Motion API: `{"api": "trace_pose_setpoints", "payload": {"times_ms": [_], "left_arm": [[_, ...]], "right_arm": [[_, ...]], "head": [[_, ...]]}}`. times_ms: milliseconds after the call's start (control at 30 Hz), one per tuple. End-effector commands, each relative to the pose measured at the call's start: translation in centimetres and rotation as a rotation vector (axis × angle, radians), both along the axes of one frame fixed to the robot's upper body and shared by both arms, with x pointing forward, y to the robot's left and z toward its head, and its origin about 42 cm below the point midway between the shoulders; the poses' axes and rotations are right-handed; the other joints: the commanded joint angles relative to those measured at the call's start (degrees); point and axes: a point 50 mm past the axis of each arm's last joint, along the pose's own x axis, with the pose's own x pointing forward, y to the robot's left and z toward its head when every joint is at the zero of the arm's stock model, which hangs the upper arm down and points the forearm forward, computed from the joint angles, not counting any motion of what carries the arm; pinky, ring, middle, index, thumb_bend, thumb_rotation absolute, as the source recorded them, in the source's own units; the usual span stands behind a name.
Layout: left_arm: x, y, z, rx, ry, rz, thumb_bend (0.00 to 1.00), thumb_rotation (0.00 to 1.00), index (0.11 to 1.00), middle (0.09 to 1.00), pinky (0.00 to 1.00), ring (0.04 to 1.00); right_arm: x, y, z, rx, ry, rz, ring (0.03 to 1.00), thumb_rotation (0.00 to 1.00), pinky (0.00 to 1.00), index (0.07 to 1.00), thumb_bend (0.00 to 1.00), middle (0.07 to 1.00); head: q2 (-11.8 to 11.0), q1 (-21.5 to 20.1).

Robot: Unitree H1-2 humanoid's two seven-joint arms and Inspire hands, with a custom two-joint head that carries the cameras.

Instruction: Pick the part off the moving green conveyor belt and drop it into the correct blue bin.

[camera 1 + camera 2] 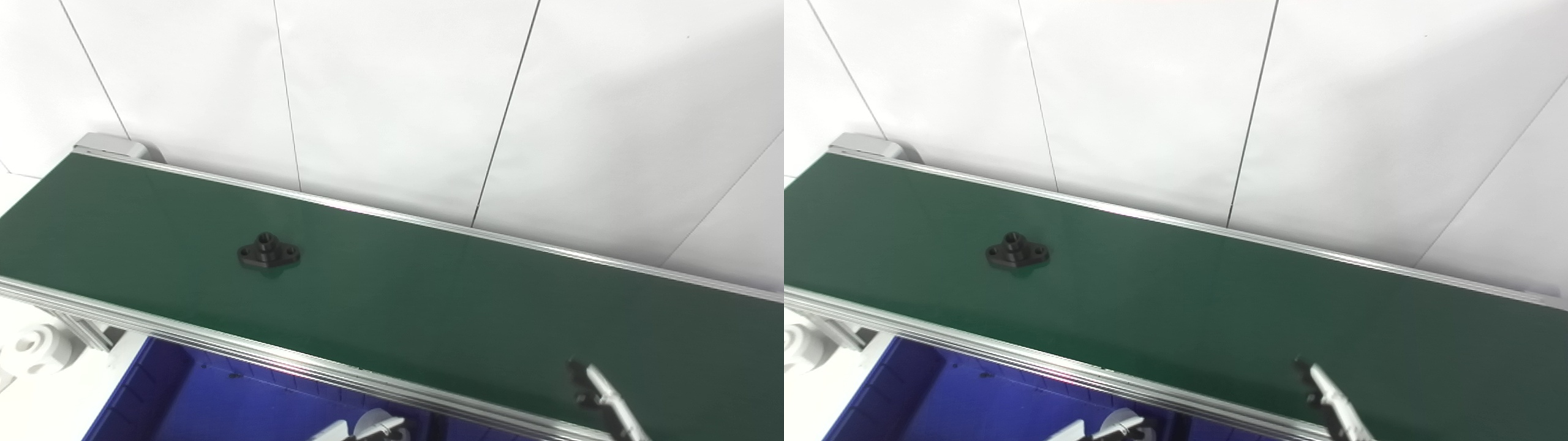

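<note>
A black flanged part [268, 250] with a raised hub and bolt holes lies on the green conveyor belt [429, 294], left of its middle; it also shows in the right eye view [1017, 250]. My right hand [603, 398] reaches in at the bottom right, far right of the part, with straight fingers over the belt's near edge and nothing in them. A white and black shape [373, 427] at the bottom edge over the blue bin [184, 398] looks like my left hand; too little of it shows.
The belt's aluminium rail [245, 349] runs along the near side, above the bin. A white round part [30, 352] lies on the white surface at the far left. A white panelled wall [398, 92] stands behind the belt.
</note>
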Motion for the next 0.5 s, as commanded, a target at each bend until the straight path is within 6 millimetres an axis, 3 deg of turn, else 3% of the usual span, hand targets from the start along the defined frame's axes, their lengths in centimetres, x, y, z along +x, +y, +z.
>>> {"api": "trace_pose_setpoints", "payload": {"times_ms": [0,233,467], "left_arm": [[0.8,0.3,1.0,-0.04,-0.046,-0.018,0.88,0.51,0.976,0.991,0.82,0.938],[1.2,1.3,1.7,-0.055,-0.042,-0.014,0.88,0.5,0.999,1.0,0.89,0.979],[1.7,2.1,1.6,-0.047,-0.03,-0.01,0.9,0.51,1.0,1.0,0.94,1.0]], "right_arm": [[0.8,0.2,1.0,-0.011,-0.015,-0.013,0.797,0.45,0.67,0.875,0.88,0.855],[3.5,1.2,2.6,-0.063,-0.059,-0.007,0.804,0.47,0.72,0.876,0.84,0.853],[5.3,2.8,2.9,-0.084,-0.047,-0.017,0.79,0.48,0.69,0.875,0.82,0.845]], "head": [[0.89,-1.7],[5.35,-8.63],[6.16,-12.09]]}}
